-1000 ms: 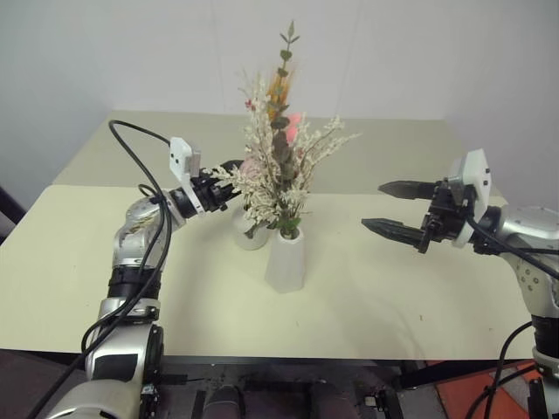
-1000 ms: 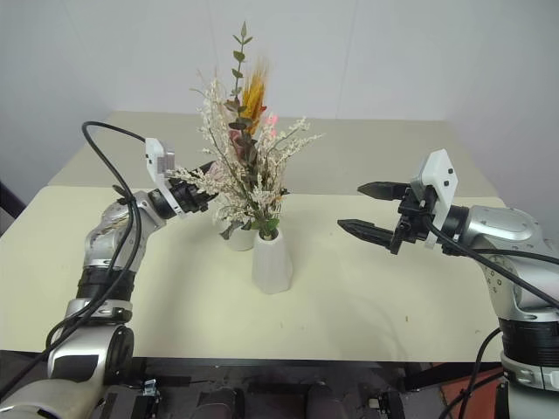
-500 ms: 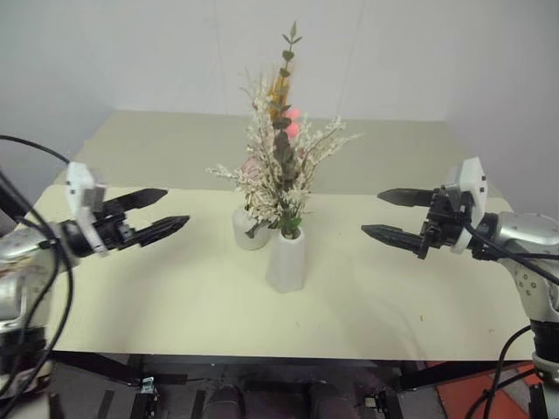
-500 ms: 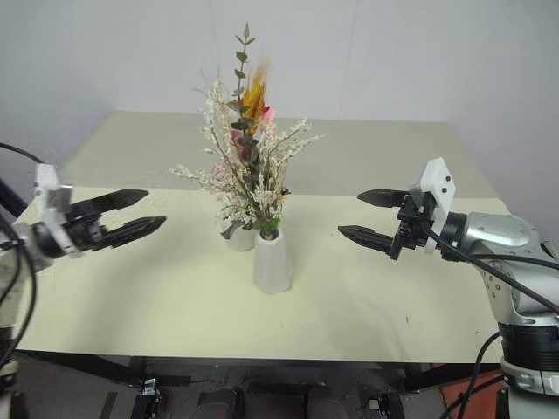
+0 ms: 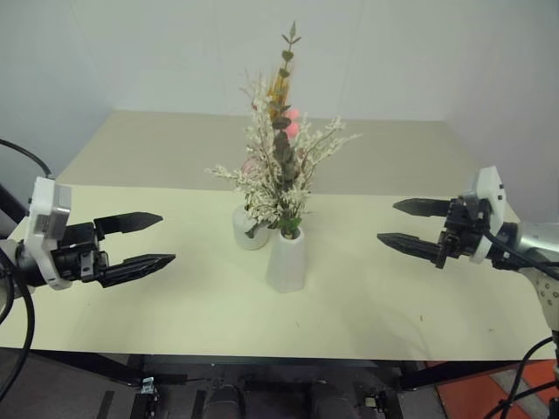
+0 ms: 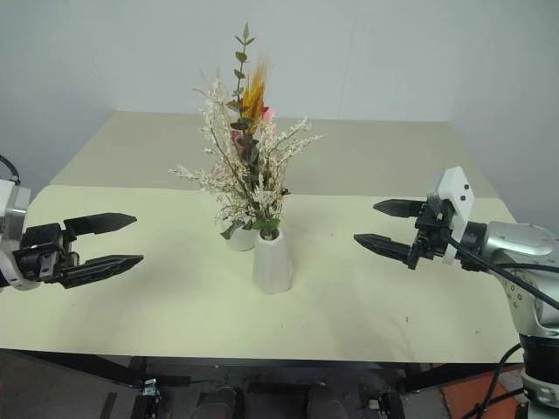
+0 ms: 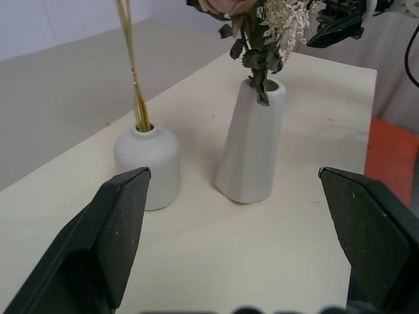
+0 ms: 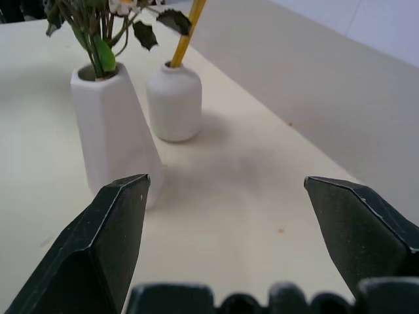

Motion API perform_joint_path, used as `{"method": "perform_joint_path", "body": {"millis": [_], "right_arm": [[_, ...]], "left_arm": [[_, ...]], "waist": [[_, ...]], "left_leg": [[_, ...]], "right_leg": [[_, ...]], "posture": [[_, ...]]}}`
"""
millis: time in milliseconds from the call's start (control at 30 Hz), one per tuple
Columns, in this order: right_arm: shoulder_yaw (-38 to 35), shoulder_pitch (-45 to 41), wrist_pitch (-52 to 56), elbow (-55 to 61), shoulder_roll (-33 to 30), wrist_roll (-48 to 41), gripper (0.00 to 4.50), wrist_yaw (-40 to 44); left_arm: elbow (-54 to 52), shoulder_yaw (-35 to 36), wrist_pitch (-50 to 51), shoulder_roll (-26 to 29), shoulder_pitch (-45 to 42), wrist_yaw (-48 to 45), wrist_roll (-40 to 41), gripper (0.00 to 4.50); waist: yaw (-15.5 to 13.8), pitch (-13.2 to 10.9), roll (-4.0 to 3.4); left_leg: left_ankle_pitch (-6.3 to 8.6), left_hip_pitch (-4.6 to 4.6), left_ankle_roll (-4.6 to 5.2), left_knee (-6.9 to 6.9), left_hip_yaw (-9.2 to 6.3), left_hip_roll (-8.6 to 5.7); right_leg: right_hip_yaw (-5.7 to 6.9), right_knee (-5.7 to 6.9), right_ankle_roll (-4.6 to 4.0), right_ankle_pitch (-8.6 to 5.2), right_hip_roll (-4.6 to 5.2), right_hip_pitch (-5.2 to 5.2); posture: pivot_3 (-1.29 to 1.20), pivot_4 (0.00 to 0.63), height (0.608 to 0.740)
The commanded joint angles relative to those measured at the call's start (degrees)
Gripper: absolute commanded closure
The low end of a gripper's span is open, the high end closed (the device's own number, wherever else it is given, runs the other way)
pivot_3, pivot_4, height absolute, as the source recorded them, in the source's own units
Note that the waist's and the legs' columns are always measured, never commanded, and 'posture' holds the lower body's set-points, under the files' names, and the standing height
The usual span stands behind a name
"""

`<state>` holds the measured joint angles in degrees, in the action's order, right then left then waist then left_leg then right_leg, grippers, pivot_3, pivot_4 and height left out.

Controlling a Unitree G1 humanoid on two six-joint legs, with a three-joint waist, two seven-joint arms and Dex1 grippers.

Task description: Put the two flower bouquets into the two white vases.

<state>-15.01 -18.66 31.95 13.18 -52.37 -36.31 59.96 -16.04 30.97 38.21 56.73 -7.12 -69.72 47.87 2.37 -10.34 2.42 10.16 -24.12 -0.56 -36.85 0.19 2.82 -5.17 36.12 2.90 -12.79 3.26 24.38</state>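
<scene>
**Apparently done: 2 bouquets in 2 vases**

Now standing mid-table, well apart from either arm. Slim straw-stemmed bouquet [image 7: 131,72] planted in the short rounded vase [image 7: 149,165], stems rising straight from its small mouth. Bushier cream-and-green bouquet [image 5: 284,179] seated in the taller tapered vase [image 5: 286,259], just in front of and beside the short one, close but not visibly touching. Sprays of both bunches mingling overhead, presumably because of that closeness. Left gripper [image 5: 135,238] held off to the table's left edge, fingers spread wide, gripping nothing. Right gripper [image 5: 417,227] likewise out to the right, fingers parted and empty. Likely parked clear to avoid brushing the blooms or tipping the narrow vases. Judged complete, nothing left to place.
</scene>
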Motion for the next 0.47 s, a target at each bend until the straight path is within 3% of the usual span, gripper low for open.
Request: {"method": "perform_joint_path", "body": {"millis": [33,467], "right_arm": [[-4.4,2.0,0.6,4.9,-1.5,-1.8,0.00,-0.5],[-14.5,12.2,3.5,12.7,-2.3,-4.4,0.00,-2.6]], "left_arm": [[-0.2,-1.2,-0.2,0.5,-2.5,0.9,0.7,0.02],[1.8,-5.3,-0.9,0.8,-6.1,-0.5,0.8,0.02]], "waist": [[-0.1,0.0,0.00],[0.1,0.0,0.00]], "left_leg": [[0.00,0.00,0.00,0.00,-0.01,0.00],[0.00,0.03,0.00,0.00,0.01,-0.01]], "right_leg": [[0.00,0.00,0.00,0.00,0.00,0.00],[-0.02,0.01,0.02,-0.01,0.00,-0.02]], "posture": [[0.00,0.150,0.740],[0.00,0.150,0.740]]}}
